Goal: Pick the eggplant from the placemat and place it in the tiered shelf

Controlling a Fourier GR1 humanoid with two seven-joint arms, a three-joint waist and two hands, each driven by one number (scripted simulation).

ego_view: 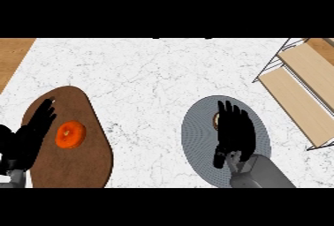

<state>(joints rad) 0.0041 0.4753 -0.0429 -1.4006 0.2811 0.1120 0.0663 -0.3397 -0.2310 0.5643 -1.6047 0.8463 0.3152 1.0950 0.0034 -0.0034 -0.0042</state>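
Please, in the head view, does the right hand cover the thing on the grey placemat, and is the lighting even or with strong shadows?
Head view: the right hand hides most of the item on the grey placemat, only a brownish edge shows; lighting looks even, with no strong shadows or glare on the counter.

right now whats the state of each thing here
left robot hand: open, resting at the brown mat's left edge
right robot hand: open, flat over the grey placemat
eggplant: mostly hidden under the right hand
orange object: lying on the brown mat
tiered shelf: nothing on the visible boards
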